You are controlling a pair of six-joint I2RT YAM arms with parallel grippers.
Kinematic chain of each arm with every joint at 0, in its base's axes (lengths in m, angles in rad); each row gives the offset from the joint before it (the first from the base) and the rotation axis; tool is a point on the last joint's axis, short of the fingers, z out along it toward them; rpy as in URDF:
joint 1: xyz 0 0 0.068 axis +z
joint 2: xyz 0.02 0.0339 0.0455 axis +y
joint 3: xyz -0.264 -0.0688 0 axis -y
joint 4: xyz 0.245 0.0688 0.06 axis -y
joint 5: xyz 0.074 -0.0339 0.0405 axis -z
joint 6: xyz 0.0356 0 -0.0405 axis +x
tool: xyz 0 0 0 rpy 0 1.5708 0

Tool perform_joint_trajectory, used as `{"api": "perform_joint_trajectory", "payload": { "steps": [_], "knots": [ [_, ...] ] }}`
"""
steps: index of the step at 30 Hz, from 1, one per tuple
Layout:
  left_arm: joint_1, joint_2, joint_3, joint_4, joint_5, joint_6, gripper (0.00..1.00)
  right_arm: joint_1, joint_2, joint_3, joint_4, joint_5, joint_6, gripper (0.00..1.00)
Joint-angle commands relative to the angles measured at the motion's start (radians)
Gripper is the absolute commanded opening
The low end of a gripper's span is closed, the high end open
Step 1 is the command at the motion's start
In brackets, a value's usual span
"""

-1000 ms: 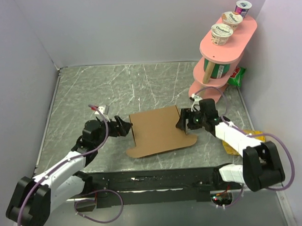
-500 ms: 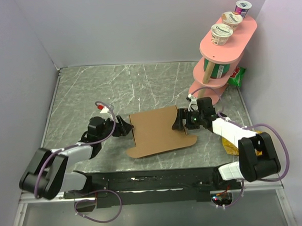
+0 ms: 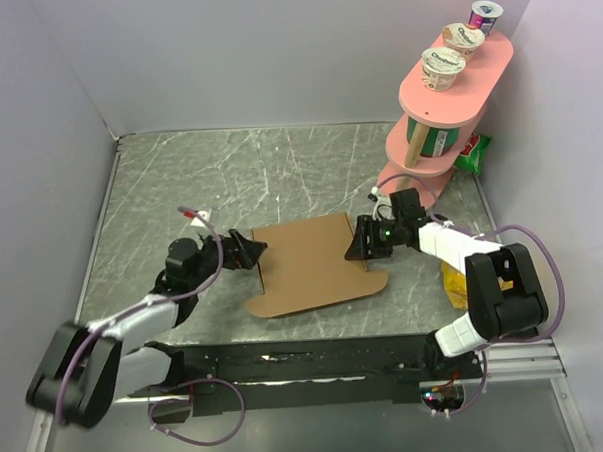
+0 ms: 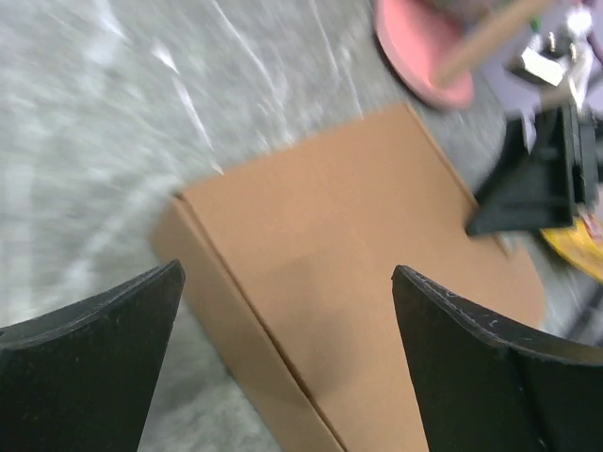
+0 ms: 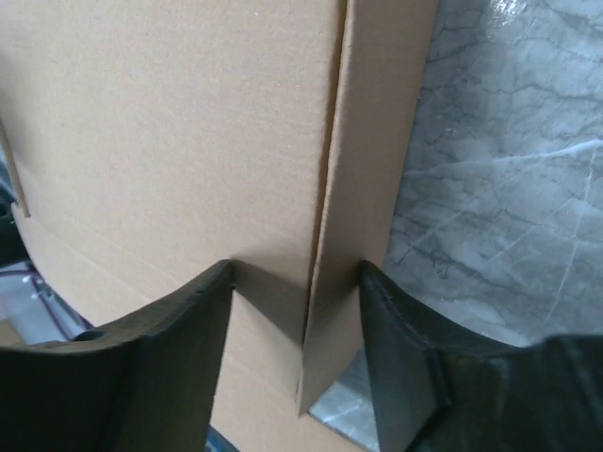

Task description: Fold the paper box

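Observation:
The paper box (image 3: 313,261) is plain brown cardboard, lying low on the marble table (image 3: 229,179) between both arms. My left gripper (image 3: 251,250) sits at its left edge. In the left wrist view its jaws (image 4: 287,348) stand wide open above the box (image 4: 358,245), over the crease between lid and side wall, holding nothing. My right gripper (image 3: 360,241) is at the box's right edge. In the right wrist view its jaws (image 5: 294,311) straddle a raised side flap (image 5: 363,207): one finger rests on the lid and the other stands outside the flap, with a gap still showing.
A pink tiered stand (image 3: 447,110) with yogurt cups on top rises at the back right, with a green packet (image 3: 473,150) behind it. A yellow packet (image 3: 452,279) lies under the right arm. Grey walls enclose the table on three sides.
The box has slid a little to the left. The right gripper followed it and is still at its right edge. The left arm has shifted but stays at the left edge.

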Motion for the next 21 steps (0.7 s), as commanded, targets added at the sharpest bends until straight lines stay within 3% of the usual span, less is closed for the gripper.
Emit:
{"api": "perform_joint_trajectory", "payload": {
  "steps": [1,3,7,21],
  "knots": [
    [0.006,-0.172,-0.045,-0.126,-0.235,0.065,0.99,-0.031,0.030,0.063,-0.138,-0.034,-0.052,0.54],
    [0.006,-0.249,-0.050,-0.178,-0.274,0.097,0.96,-0.034,0.033,0.093,-0.187,-0.028,-0.065,0.51],
    [0.006,-0.275,-0.008,-0.242,-0.220,0.136,0.96,-0.040,0.051,0.123,-0.232,-0.034,-0.065,0.44],
    [0.006,-0.252,-0.028,-0.166,-0.048,0.208,0.96,-0.040,0.060,0.148,-0.292,0.062,-0.081,0.27]
  ]
}}
